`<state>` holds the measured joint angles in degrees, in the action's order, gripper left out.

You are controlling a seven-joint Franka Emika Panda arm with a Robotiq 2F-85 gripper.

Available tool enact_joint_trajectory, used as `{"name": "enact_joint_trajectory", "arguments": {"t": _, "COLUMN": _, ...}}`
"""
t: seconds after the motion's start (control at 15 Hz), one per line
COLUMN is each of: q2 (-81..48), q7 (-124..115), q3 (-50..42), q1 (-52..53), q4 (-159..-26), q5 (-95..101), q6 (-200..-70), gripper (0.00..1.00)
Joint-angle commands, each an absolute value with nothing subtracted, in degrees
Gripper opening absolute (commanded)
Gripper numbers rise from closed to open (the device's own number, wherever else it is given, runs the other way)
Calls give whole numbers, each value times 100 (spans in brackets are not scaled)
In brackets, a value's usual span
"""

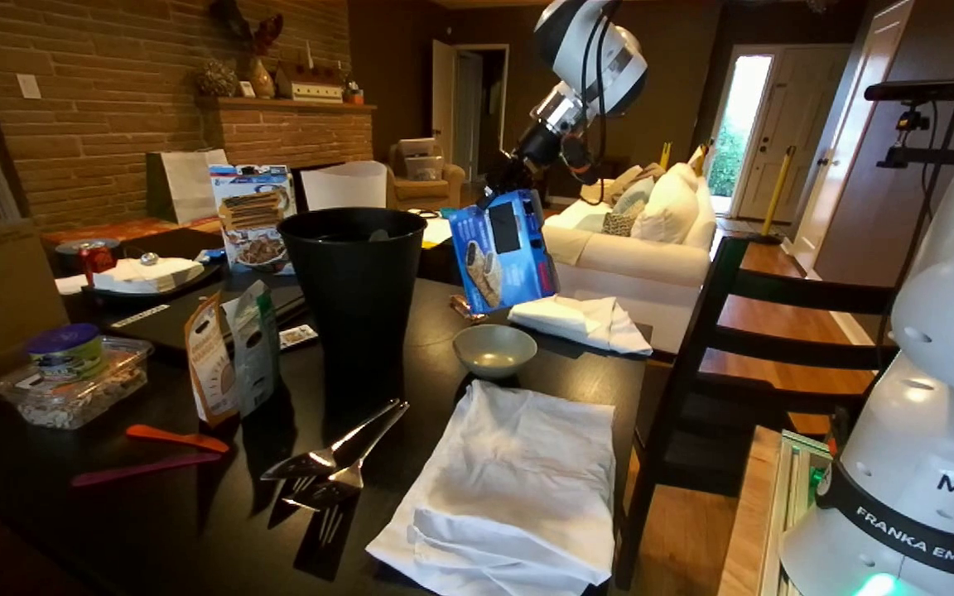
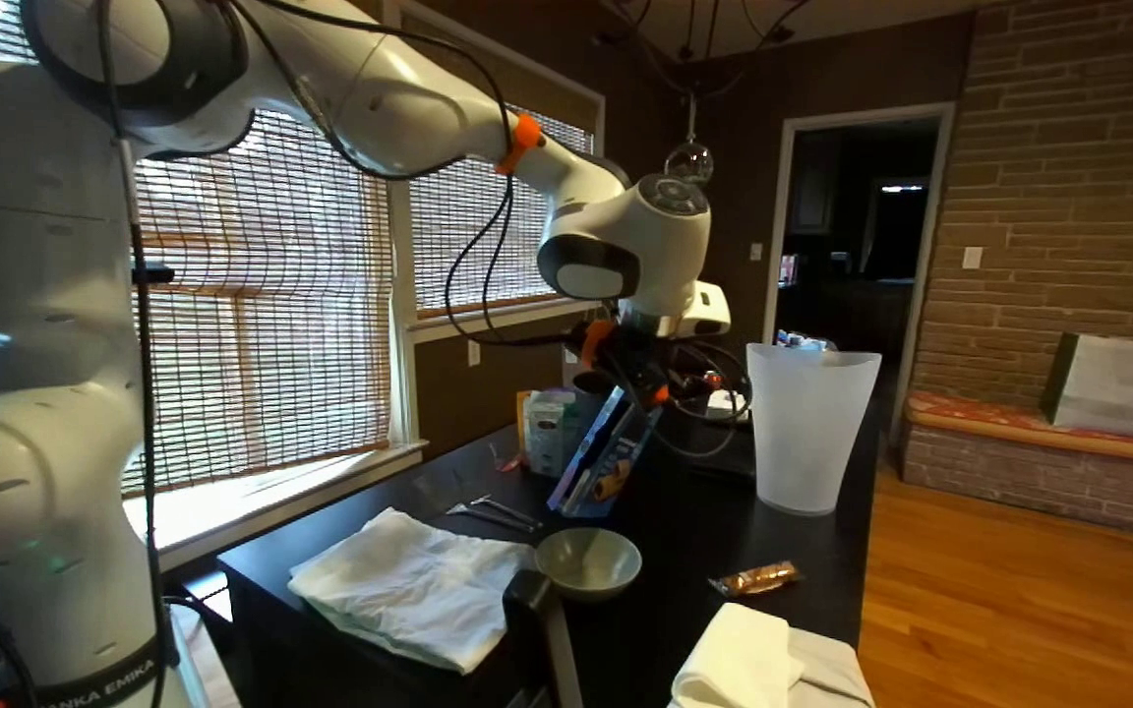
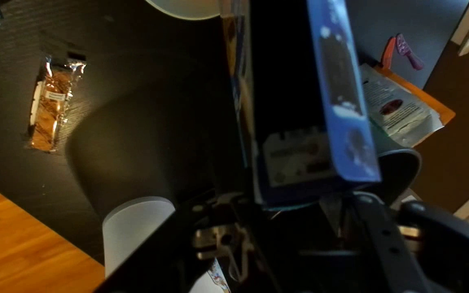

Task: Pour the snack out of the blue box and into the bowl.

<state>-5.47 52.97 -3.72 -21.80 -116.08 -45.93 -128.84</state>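
Daylight is glaring through the blinds (image 2: 262, 324) and whitening the pane (image 1: 744, 116), while the wall (image 1: 677, 95) is lying dim. The table (image 1: 572, 368) is catching a sheen. In the wrist view, my claw (image 3: 298, 202) and the box (image 3: 354, 138) are showing blurred, and a broad shadow is crossing the table.

Dark desk (image 1: 195, 530), busy around a tall black bin (image 1: 353, 281)
Beside it stand an orange-and-white pouch (image 1: 210, 364) and a grey-green pouch (image 1: 255, 356); two silvery utensils (image 1: 324, 458) lie between these and a rumpled white cloth (image 1: 518, 472). An orange knife (image 1: 176, 437) lies with a purple knife (image 1: 146, 469) just beside it. A purple-lidded tub (image 1: 67, 356) sits on a clear plastic container (image 1: 55, 410).
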Motion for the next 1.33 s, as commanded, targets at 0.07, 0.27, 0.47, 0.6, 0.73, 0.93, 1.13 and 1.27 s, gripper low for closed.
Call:
{"name": "enact_joint_trajectory", "arguments": {"t": 0.07, "q2": -336, "q7": 5473, "q3": -678, "q1": -1856, "q4": -11899, "q5": -4713, "q6": -12972, "gripper": 41}}
{"name": "enact_joint_trajectory", "arguments": {"t": 0.27, "q2": -256, "q7": 5482, "q3": -685, "q1": -1843, "q4": -11984, "q5": -4711, "q6": -12993, "gripper": 16}}
{"name": "enact_joint_trajectory", "arguments": {"t": 0.47, "q2": -58, "q7": 6246, "q3": -772, "q1": -1721, "q4": -12033, "q5": -5044, "q6": -12791, "gripper": 16}}
{"name": "enact_joint_trajectory", "arguments": {"t": 0.6, "q2": 43, "q7": 6905, "q3": -822, "q1": -1644, "q4": -12105, "q5": -5432, "q6": -12724, "gripper": 16}}
{"name": "enact_joint_trajectory", "arguments": {"t": 0.73, "q2": 112, "q7": 7430, "q3": -876, "q1": -1586, "q4": -12149, "q5": -5895, "q6": -12526, "gripper": 16}}
{"name": "enact_joint_trajectory", "arguments": {"t": 0.93, "q2": 190, "q7": 8231, "q3": -994, "q1": -1561, "q4": -12212, "q5": -6566, "q6": -11998, "gripper": 16}}
{"name": "enact_joint_trajectory", "arguments": {"t": 1.13, "q2": 192, "q7": 8812, "q3": -1126, "q1": -1574, "q4": -12262, "q5": -6788, "q6": -11429, "gripper": 16}}
{"name": "enact_joint_trajectory", "arguments": {"t": 1.27, "q2": 194, "q7": 9143, "q3": -1207, "q1": -1587, "q4": -12327, "q5": -6776, "q6": -11125, "gripper": 16}}
